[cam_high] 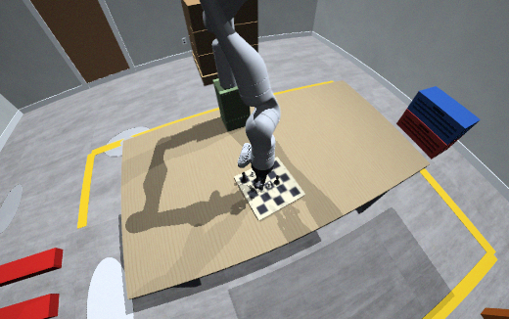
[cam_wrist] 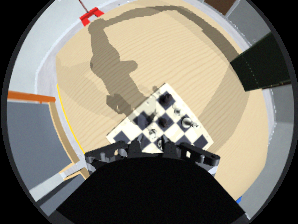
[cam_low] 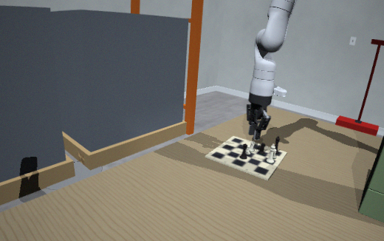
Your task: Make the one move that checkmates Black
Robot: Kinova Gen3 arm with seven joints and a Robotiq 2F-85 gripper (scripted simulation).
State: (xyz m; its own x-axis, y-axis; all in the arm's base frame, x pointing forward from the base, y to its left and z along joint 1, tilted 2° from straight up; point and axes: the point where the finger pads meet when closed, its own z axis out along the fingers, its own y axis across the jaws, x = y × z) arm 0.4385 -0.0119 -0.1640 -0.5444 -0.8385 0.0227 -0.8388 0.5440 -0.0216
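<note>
A small chessboard [cam_high: 283,198] [cam_low: 226,155] [cam_wrist: 197,136] lies on the tan table. On it stand three black pieces, one [cam_low: 244,151] nearer the front, one [cam_low: 261,148] in the middle and one [cam_low: 278,142] at the far side. A tall white piece [cam_low: 272,154] stands at the right. A small white piece [cam_low: 252,146] stands straight under my gripper [cam_low: 255,137] [cam_high: 257,178]. The gripper hangs just above that piece, fingers partly apart, with nothing between them. In the wrist view the gripper's dark body hides the near edge of the board.
A green block [cam_high: 230,105] [cam_low: 373,192], the arm's base, stands at the table's back edge. Blue and red crates [cam_high: 436,119] sit on the floor to the right. A grey partition [cam_low: 92,74] and an orange post [cam_low: 193,66] stand beside the table.
</note>
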